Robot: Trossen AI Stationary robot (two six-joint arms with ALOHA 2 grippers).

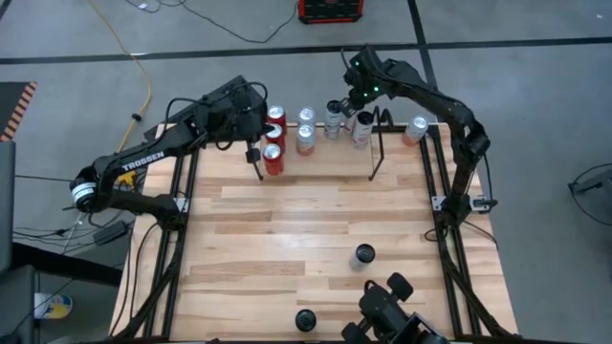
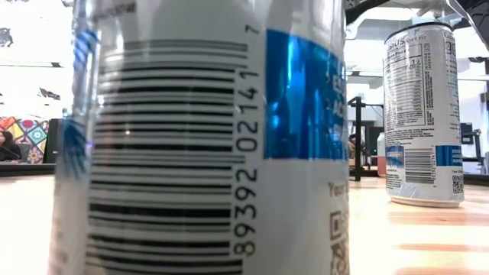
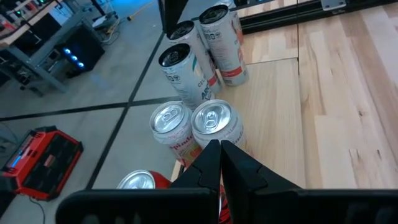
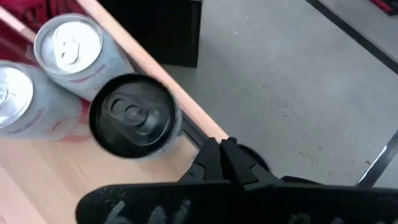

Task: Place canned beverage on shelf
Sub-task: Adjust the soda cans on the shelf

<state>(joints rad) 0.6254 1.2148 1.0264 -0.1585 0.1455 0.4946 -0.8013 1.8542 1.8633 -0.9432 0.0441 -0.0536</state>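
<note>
while both arms hang over the far edge of the table, the left gripper (image 1: 256,117), pinched shut and empty, hovers above three red cans (image 1: 274,138) at the left end of the wooden shelf (image 1: 316,143). pale cans (image 1: 306,132) fill the middle; the right gripper (image 1: 356,93), also shut on nothing, hovers by a black-topped can (image 4: 132,116) near the edge. two more black-topped cans (image 1: 363,254) wait unshelved on the near side. any drop could topple the packed row.
</note>
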